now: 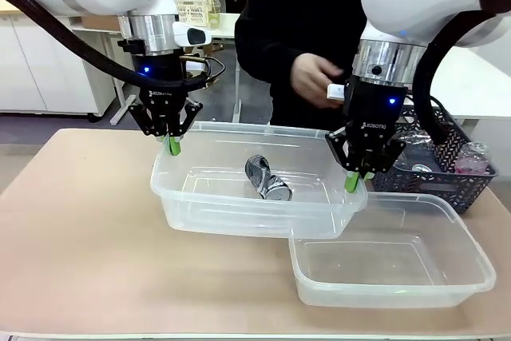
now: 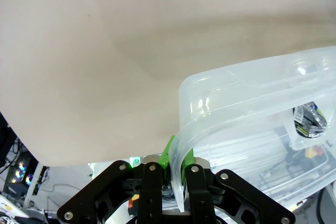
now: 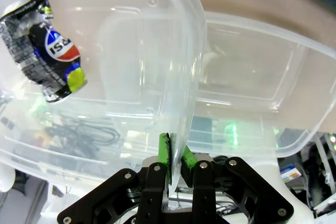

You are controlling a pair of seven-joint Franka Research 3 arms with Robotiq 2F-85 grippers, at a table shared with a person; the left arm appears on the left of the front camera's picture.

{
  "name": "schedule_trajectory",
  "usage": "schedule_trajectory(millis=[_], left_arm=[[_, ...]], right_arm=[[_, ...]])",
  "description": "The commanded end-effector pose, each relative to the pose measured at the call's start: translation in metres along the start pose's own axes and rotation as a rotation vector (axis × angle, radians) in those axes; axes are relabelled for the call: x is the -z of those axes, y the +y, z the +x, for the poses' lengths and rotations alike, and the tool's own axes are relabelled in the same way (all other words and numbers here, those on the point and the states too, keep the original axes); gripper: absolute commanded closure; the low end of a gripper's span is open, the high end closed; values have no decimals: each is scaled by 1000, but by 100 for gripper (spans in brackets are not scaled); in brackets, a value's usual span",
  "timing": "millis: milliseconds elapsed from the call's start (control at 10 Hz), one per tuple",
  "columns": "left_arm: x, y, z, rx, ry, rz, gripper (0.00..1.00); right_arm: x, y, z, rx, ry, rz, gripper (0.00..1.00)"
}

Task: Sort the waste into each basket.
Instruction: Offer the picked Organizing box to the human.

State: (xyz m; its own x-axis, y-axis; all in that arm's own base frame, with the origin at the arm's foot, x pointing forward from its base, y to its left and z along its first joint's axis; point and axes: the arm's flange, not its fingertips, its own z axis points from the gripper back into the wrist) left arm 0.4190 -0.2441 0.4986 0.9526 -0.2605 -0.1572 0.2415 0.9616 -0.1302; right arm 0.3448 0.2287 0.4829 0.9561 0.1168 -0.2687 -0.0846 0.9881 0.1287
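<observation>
Both robot arms share one load. The left hand (image 1: 173, 146) is pressed together on the rolled rim of a clear tub (image 1: 215, 213) at its nine o'clock end. The right hand (image 1: 352, 181) pinches the same rim at the three o'clock end, and the wrist views show the thin plastic wall clamped between green pads. A grip at opposite ends probably keeps the floppy tub level, where a single pinch would let it sag or twist. The tub seems to hang well clear of the bench (image 1: 80, 229), though whether its three o'clock corner rests on the neighbouring tub cannot be told. A crushed can (image 1: 266, 180), dark with red and blue print, lies on its side on the tub floor near the middle, so this piece of waste already sits in a basket. The second clear tub (image 1: 383, 297) stands on the bench at about four o'clock from the first, partly under its corner, with no waste visible in it. A dark lattice basket (image 1: 451, 173) at two o'clock holds more litter, among it a clear bottle with pinkish bits (image 1: 473, 159). The person's hand (image 1: 315, 77) hovers at twelve o'clock behind the tub, apart from it.
</observation>
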Motion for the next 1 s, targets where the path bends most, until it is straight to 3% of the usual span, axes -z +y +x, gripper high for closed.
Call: schedule_trajectory(millis=[0, 900], left_arm=[[-3, -1, -1, 2, -4, 3, 95], [-3, -1, -1, 2, -4, 3, 95]], right_arm=[[-5, 3, -1, -10, 0, -4, 94], [-5, 3, -1, -10, 0, -4, 94]])
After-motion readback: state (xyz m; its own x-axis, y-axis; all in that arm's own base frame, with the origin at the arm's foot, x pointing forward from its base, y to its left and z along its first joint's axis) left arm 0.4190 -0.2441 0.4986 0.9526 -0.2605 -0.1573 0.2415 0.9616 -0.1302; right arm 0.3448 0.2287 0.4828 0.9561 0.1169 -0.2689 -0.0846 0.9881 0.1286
